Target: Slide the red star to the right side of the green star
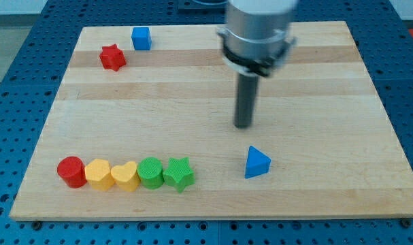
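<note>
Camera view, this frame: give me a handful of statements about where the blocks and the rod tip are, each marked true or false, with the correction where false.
1. The red star lies near the view's top left, beside the blue cube. True.
2. The green star is at the right end of a row of five blocks along the view's bottom. True.
3. My tip is touching the red star. False: it stands near the board's middle, far from the red star and above the blue triangular block in the view.
4. The red cylinder sits directly next to the green star. False: it is at the row's left end.
5. The red star is already to the right of the green star. False: it is up and left of it.
</note>
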Controlling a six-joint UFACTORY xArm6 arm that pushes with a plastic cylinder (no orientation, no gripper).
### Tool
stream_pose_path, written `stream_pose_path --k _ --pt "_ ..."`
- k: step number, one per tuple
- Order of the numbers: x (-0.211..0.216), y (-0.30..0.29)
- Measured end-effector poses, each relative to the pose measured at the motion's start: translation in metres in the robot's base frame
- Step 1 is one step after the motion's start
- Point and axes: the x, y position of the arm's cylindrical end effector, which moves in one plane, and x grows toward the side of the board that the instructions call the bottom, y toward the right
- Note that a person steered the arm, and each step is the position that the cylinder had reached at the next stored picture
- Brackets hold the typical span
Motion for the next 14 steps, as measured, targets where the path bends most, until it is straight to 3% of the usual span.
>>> stream_pose_path --k 3,4,5,6,7,8,10,12,13,14 --pt "-0.087 -0.284" --pt "-0.134 -0.322" --pt "-0.153 -0.294" --pt "-0.146 -0.203" --pt "-0.119 -0.086" --pt "-0.093 -0.038" --pt "-0.136 -0.001" --pt "-0.084 0.024" --pt "-0.136 0.017" --pt "-0.146 0.042"
